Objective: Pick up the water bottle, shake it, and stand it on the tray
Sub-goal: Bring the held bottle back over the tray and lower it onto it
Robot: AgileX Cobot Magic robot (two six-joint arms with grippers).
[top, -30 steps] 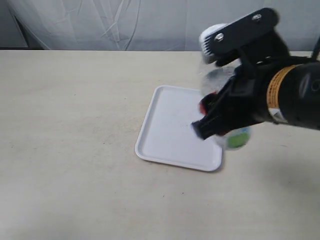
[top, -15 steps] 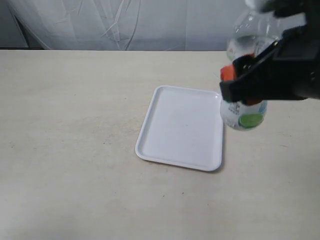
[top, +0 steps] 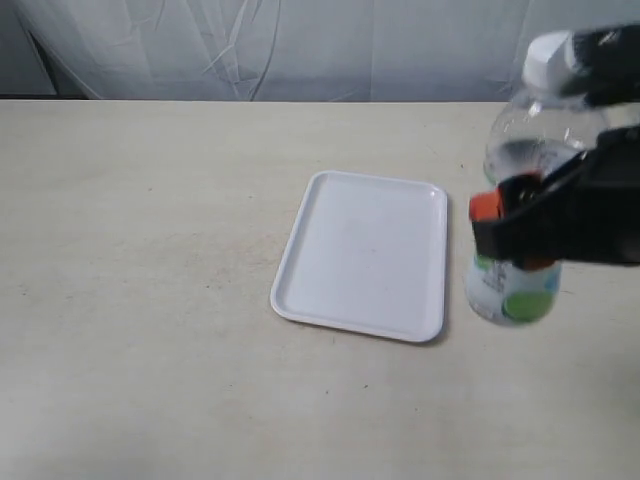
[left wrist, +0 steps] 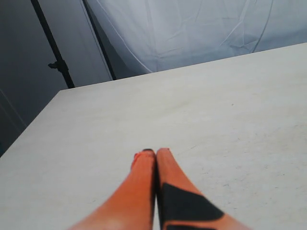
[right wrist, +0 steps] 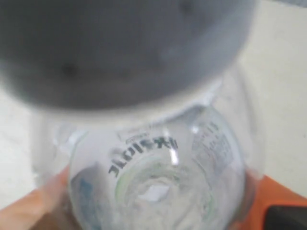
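Note:
The water bottle (top: pixel 520 290) hangs in the air at the right of the exterior view, nearly upright with its white cap (top: pixel 548 58) on top and the green lime on its label low down. My right gripper (top: pixel 515 225) is shut on the bottle's middle, orange fingertip (top: pixel 487 207) toward the tray. From the right wrist the bottle (right wrist: pixel 158 177) fills the picture, seen along its length between orange fingers (right wrist: pixel 280 196). The white tray (top: pixel 365 255) lies flat on the table, left of the bottle and apart from it. My left gripper (left wrist: pixel 156 153) is shut on nothing above bare table.
The beige tabletop (top: pixel 140 250) spreads round the tray. A white curtain (top: pixel 300 50) hangs along the far edge. A dark stand (left wrist: pixel 57 64) and dark wall panels show beyond the table corner in the left wrist view.
My right gripper has carried the bottle from over the tray's right edge out to the right and slightly upward, and the bottle has swung from tilted to nearly upright. The tray has not moved.

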